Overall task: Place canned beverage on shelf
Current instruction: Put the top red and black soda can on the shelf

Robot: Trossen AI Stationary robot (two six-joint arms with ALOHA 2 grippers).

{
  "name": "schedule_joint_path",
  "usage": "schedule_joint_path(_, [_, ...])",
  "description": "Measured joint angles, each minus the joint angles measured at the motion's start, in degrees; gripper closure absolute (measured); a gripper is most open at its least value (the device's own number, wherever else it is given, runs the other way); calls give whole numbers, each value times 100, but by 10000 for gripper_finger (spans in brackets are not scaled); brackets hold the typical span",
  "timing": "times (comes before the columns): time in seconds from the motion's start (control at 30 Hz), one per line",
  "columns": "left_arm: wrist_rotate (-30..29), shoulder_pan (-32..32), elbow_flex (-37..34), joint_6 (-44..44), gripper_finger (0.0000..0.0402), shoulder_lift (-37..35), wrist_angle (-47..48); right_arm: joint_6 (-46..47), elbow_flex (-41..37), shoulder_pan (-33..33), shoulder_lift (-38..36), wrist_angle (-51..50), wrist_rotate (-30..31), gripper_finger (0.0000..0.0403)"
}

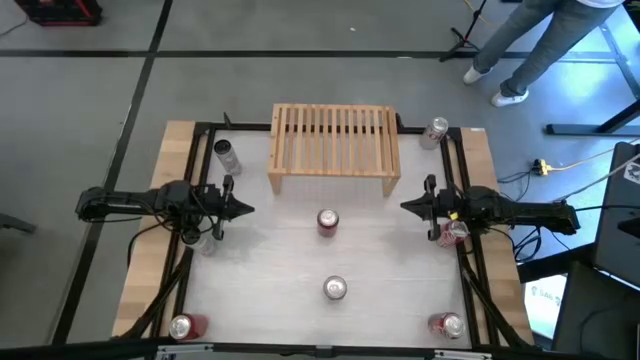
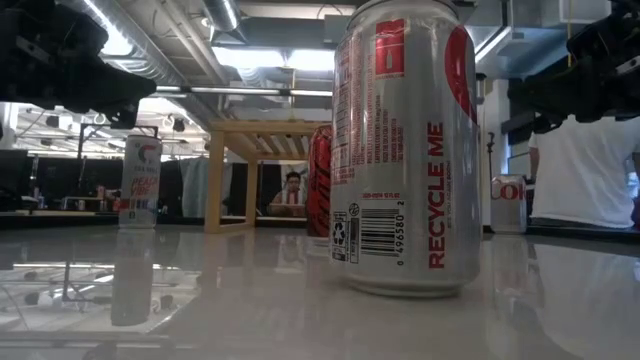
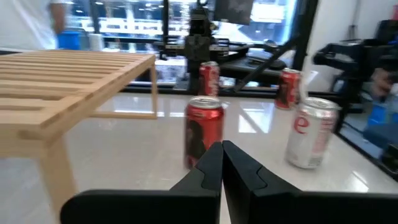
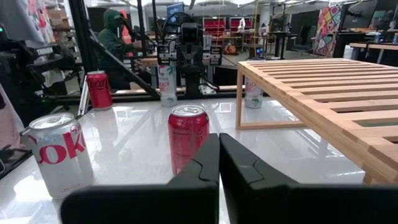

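A red can (image 1: 327,222) stands upright on the table's middle, in front of the light-wood shelf (image 1: 334,148); it shows in the left wrist view (image 3: 204,130) and the right wrist view (image 4: 188,137). A silver can (image 1: 334,288) stands nearer the front edge, large in the low view (image 2: 405,150). My left gripper (image 1: 248,209) is shut and empty, left of the red can. My right gripper (image 1: 406,206) is shut and empty, right of it. The shelf's slatted top is bare; it stands on its two side legs.
Other cans stand about the table: one at the far left (image 1: 227,156), one at the far right (image 1: 435,131), one under my right arm (image 1: 453,232), one at each front corner (image 1: 182,326) (image 1: 447,325). A person walks beyond the far right corner (image 1: 530,50).
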State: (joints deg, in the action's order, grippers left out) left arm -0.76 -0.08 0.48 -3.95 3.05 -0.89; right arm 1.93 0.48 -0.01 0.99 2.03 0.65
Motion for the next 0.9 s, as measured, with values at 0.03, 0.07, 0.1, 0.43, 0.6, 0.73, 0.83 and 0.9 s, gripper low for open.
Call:
schedule_joint_path(0.03, [-155, 0, -1, 1, 401, 0, 1, 224, -1, 0, 2, 121, 0, 400])
schedule_joint_path(0.07, [-282, 0, -1, 8, 401, -2, -3, 558, -1, 0, 2, 320, -24, 400])
schedule_joint_path(0.1, [-369, 2, -1, 42, 401, -1, -17, 933, -1, 0, 0, 568, -63, 400])
schedule_joint_path(0.43, [-1071, 2, -2, 515, 401, -2, -166, 2488, 137, 0, 153, 1971, 1045, 400])
schedule_joint_path(0.6, [-1206, 9, -3, 511, 401, 0, -398, 2484, 815, 0, 1037, 1732, 1541, 400])
schedule_joint_path(0.73, [-1028, 9, 0, 70, 401, -4, -800, 2369, 1689, -1, 2292, 1710, 1688, 400])
schedule_joint_path(0.83, [-1011, 9, -3, 1, 401, 0, -857, 2205, 2525, 0, 3386, 1701, 1684, 400])
schedule_joint_path(0.9, [-1009, 9, -3, -45, 401, 0, -1021, 2026, 3133, 0, 4150, 1699, 1611, 400])
